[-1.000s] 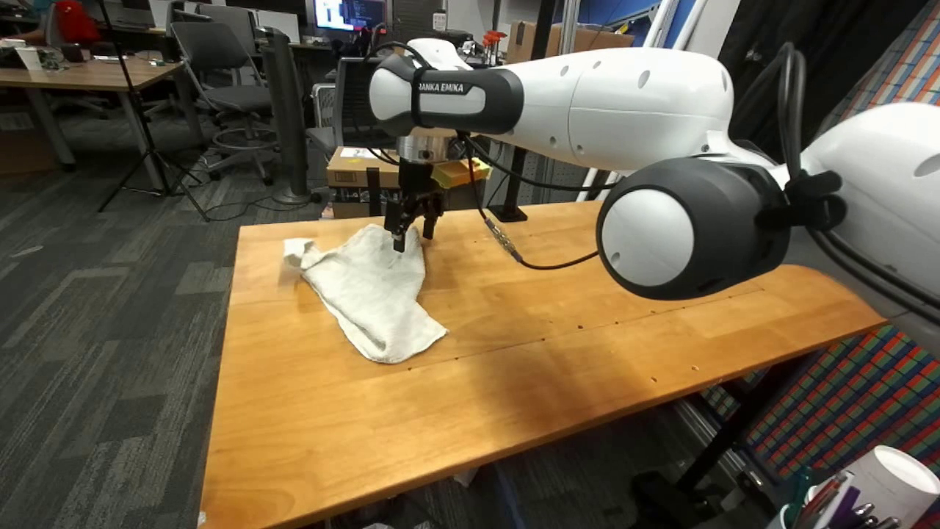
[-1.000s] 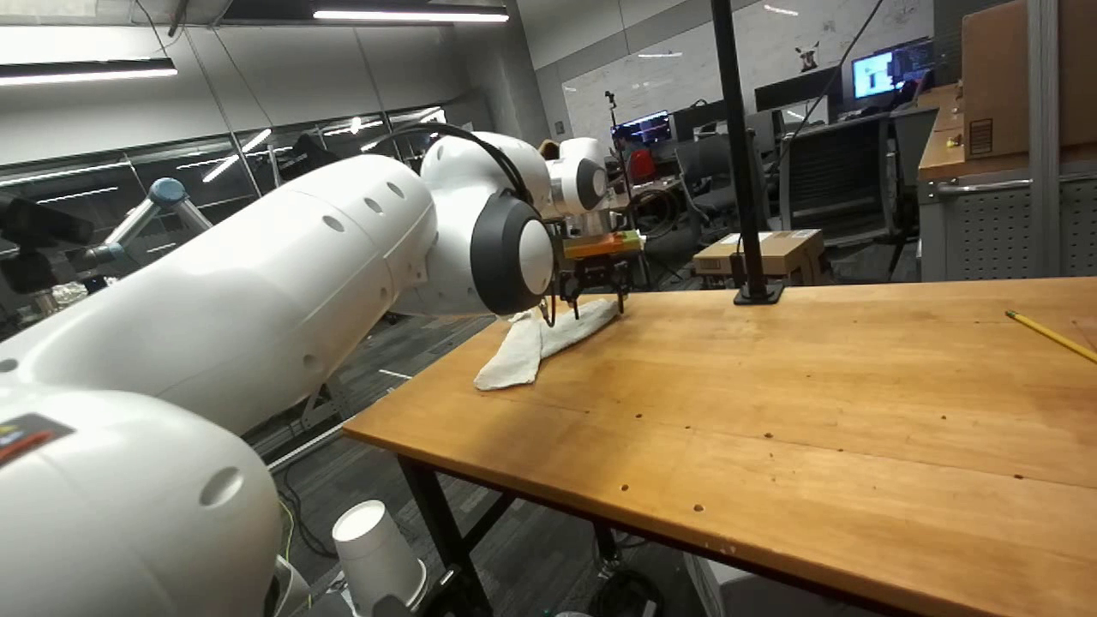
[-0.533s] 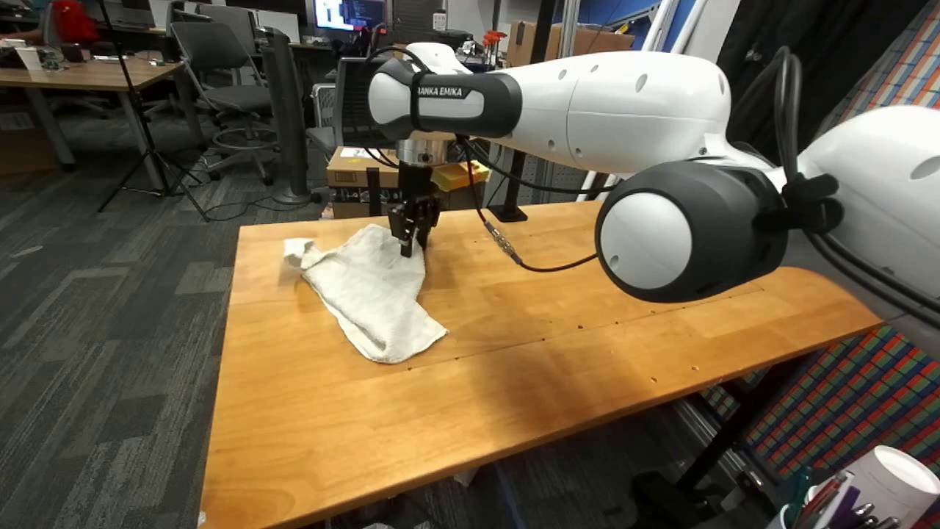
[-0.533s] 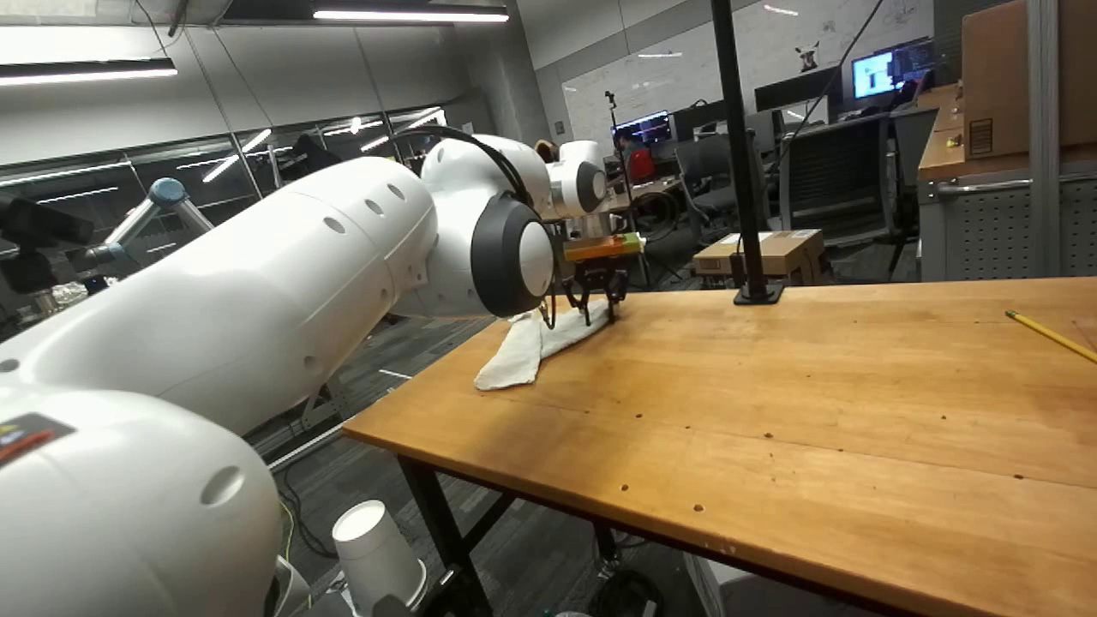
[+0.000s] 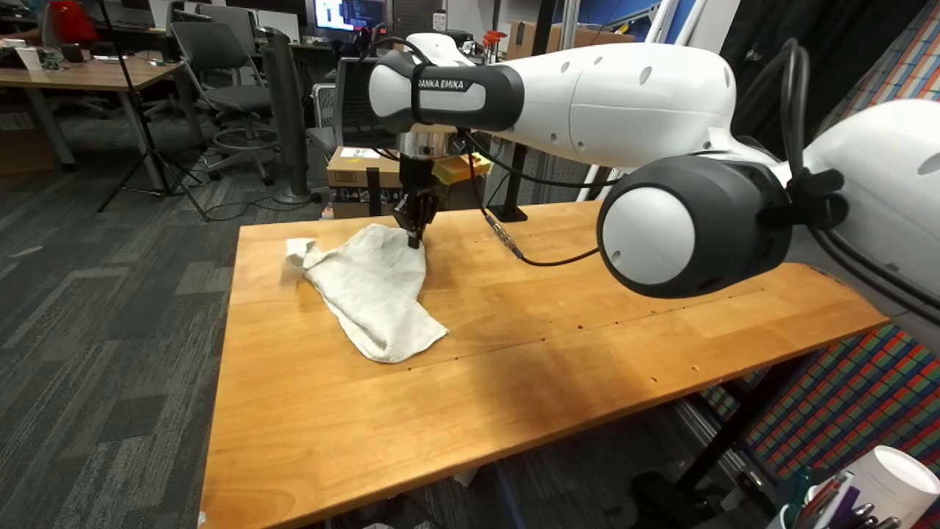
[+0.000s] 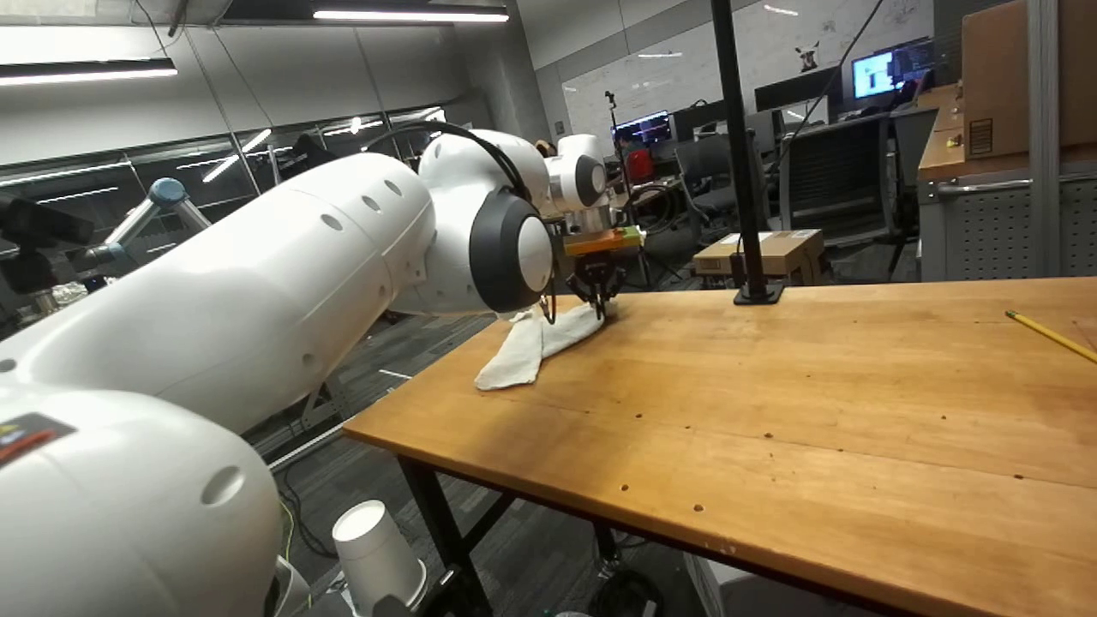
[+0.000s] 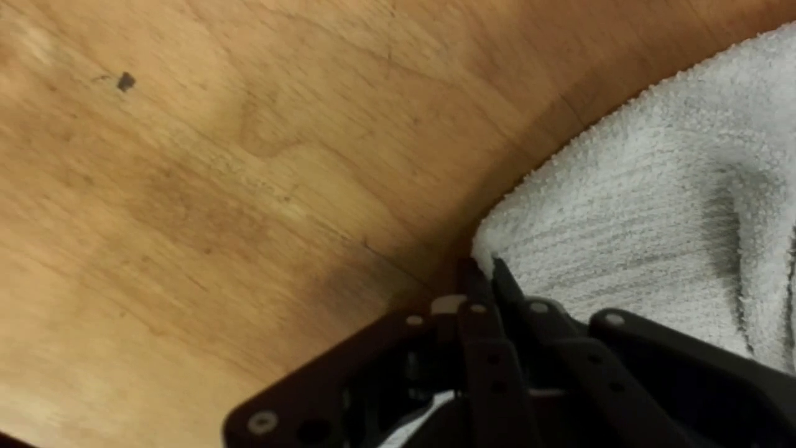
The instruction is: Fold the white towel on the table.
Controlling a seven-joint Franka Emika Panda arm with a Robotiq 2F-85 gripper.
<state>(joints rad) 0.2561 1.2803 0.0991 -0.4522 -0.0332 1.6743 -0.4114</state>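
grey carpet (image 5: 95,411) spreads wide across the room, and over it stands a big table (image 5: 529,411) with an orange-brown wooden top. the gripper (image 7: 486,267) points down with its fingers drawn together, and from the wrist view i can make out a bit of the white towel (image 7: 640,205) caught between the tips, right at the cloth's edge. the rest of the towel lies on the table, near the far left corner in an exterior view, with one end bunched up at the left and another tapering to a point on the near side. soft wrinkles run over it, and close up a deep fold shows off to one side of the fingers. above the gripper sits an orange and yellow piece (image 6: 600,242), and the white arm (image 5: 639,103) reaches back from there over the wood. a black post (image 6: 735,128) rises from the table's far edge, and a yellow pencil (image 6: 1052,334) lies on the top, well apart from the cloth. past that edge i see a cardboard box (image 5: 360,169), office chairs (image 5: 209,55) and a tripod (image 5: 151,156). nearer by, in an exterior view, a white cup (image 5: 892,485) and a bunch of pens (image 5: 844,507) stand close together.
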